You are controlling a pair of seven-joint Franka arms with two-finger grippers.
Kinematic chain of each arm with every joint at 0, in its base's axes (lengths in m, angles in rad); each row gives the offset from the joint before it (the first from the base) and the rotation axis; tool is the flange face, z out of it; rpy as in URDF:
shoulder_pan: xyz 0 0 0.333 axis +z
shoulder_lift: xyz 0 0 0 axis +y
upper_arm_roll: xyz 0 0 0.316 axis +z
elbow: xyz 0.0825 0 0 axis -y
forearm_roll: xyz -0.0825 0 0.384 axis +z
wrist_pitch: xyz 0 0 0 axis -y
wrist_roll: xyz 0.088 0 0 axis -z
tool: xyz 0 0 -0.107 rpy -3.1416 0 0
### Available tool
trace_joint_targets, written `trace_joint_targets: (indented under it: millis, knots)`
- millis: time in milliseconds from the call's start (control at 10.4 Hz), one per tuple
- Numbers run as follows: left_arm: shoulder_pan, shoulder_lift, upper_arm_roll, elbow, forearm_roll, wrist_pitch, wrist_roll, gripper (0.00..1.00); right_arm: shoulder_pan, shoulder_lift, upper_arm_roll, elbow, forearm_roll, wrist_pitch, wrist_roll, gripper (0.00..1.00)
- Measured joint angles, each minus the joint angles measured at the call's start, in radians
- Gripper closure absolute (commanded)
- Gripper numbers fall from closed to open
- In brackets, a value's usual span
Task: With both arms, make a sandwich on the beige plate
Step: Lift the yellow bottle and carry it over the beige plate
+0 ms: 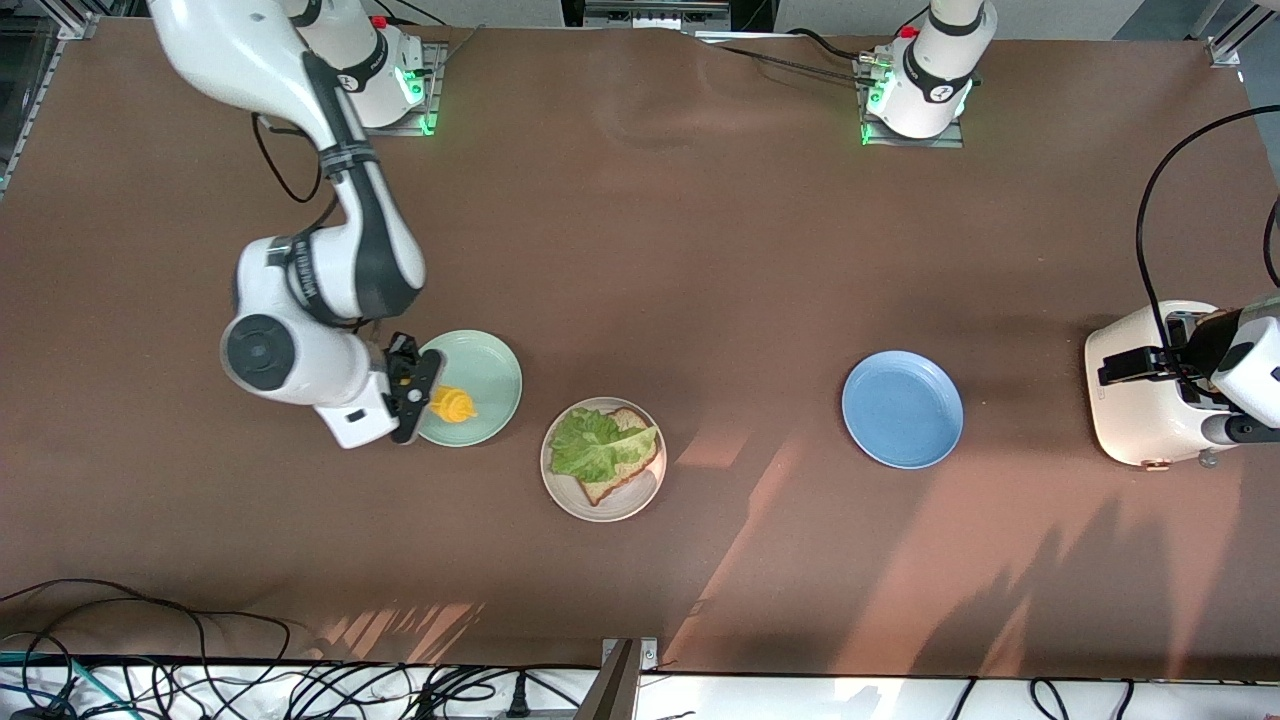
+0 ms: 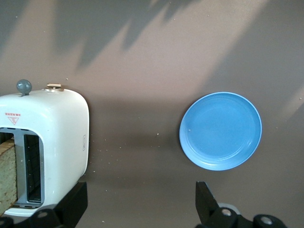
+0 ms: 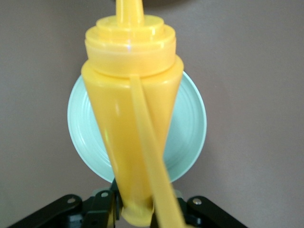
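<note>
Right gripper (image 1: 425,392) clamps yellow squeeze bottle (image 1: 453,405) over mint-green plate (image 1: 492,372); left gripper (image 1: 1128,365) open over toaster (image 1: 1130,440).

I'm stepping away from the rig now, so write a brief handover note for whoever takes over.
Right gripper: shut on the yellow squeeze bottle, over the mint-green plate.
Left gripper: open, holding nothing, over the white toaster.
Done: beige plate holds a bread slice with lettuce on it.
Blue plate lies toward the left arm's end.
Left: a second slice sits in the toaster; no top slice on yet.
</note>
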Motion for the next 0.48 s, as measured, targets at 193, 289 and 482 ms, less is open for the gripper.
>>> trace_joint_targets:
  millis: [193,289,482]
  knots:
    - [0.000,0.000,0.000,0.000,0.000,0.001,0.000,0.00,0.098,0.008,-0.011,0.000,-0.126,-0.005,0.135,1.00]
    - [0.000,0.000,0.000,0.000,0.000,0.001,0.000,0.00,0.145,0.018,-0.019,0.004,-0.168,-0.017,0.190,1.00]
    - [0.001,0.000,0.001,0.000,0.000,0.002,0.000,0.00,0.231,0.066,-0.056,0.052,-0.224,-0.075,0.262,1.00]
